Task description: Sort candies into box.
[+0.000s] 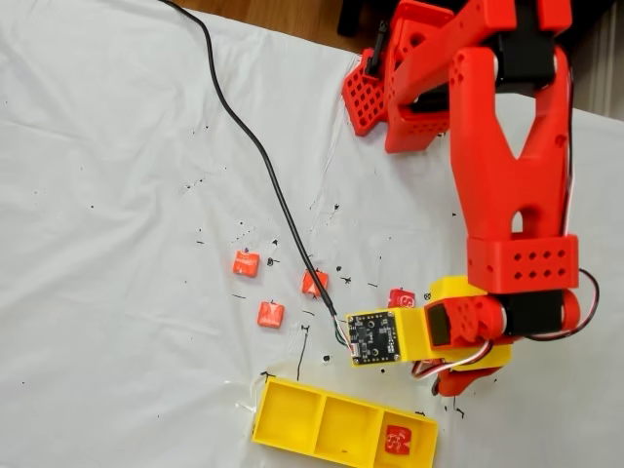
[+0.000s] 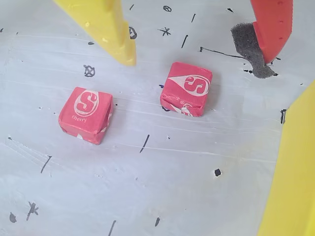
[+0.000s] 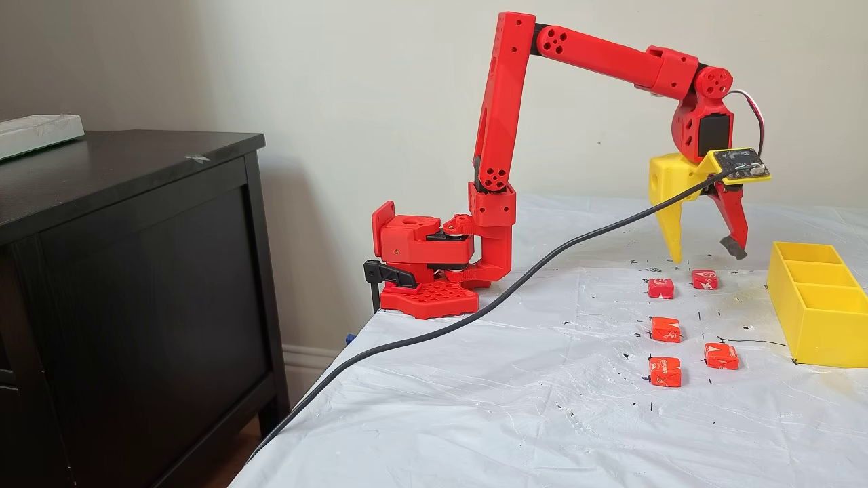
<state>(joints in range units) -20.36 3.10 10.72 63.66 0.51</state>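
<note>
Wrist view: my end effector hangs spread wide and empty above two candies (close together), so I might bump one.

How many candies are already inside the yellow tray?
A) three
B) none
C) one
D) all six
C: in a fixed view from above, a single candy lies in the end compartment of the tray, and the other two compartments hold nothing; the remaining candies, such as this one, lie on the white sheet.
</note>
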